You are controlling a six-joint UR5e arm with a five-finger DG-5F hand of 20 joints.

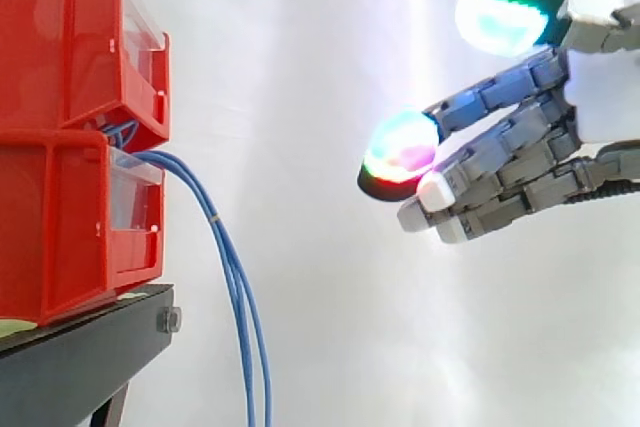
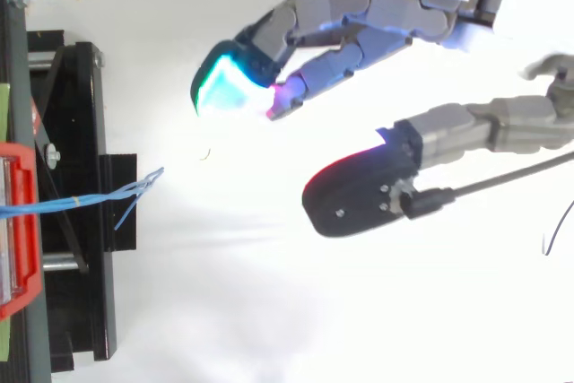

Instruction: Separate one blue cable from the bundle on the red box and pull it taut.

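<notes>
A bundle of thin blue cables (image 1: 235, 277) comes out between the two stacked red bins (image 1: 70, 137) and hangs down past the stand's edge. From above, the blue cables (image 2: 108, 199) run right from the red bin (image 2: 18, 221) and fan out at their ends. The hand (image 1: 540, 137) hovers well to the right of the cables, apart from them. Its fingers are stretched toward the bins with glowing pads (image 1: 400, 152), and the thumb (image 2: 359, 195) stands apart. Nothing is held.
The bins rest on a black stand (image 1: 90, 347) with a bolt at its corner. A white curtain lies behind. Open space separates the cables from the hand.
</notes>
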